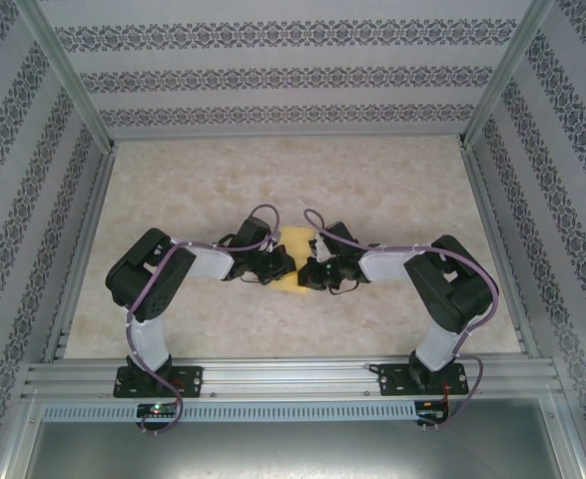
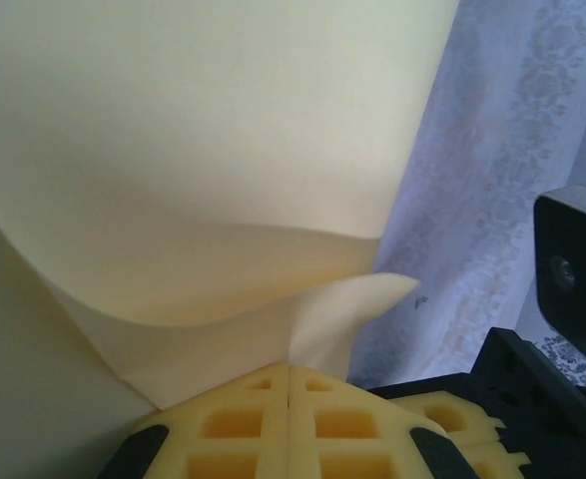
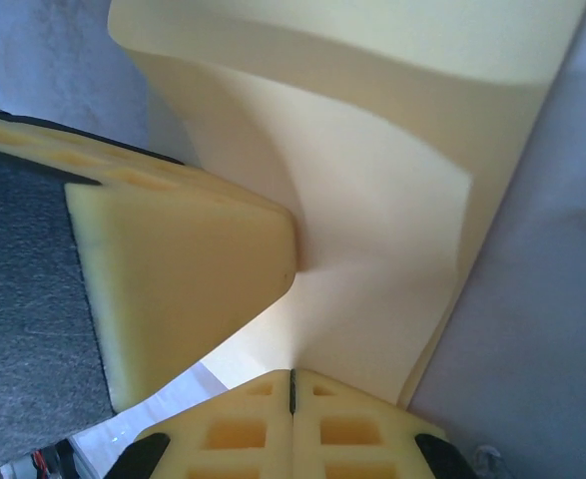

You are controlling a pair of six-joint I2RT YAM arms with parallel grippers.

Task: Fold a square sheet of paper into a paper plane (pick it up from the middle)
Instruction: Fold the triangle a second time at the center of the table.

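Paper, i.e. the square sheet of paper [image 1: 294, 249], lay btw. both arms at mid-table [image 1: 392, 190], curled and bent but w/o a crisp crease visible. Left gripper [image 2: 290, 387] and right gripper [image 3: 293, 387] were each pressed together, pinching the sheet. Folding looked barely begun; nose and wing folds prob. all left.

Top camera looks down from above and behind the arms [image 1: 158, 274] over the whole table [image 1: 392, 190]. Each wrist camera faces past its own fingertips [image 2: 243, 424], very close to the paper [image 1: 295, 239], which all three views share
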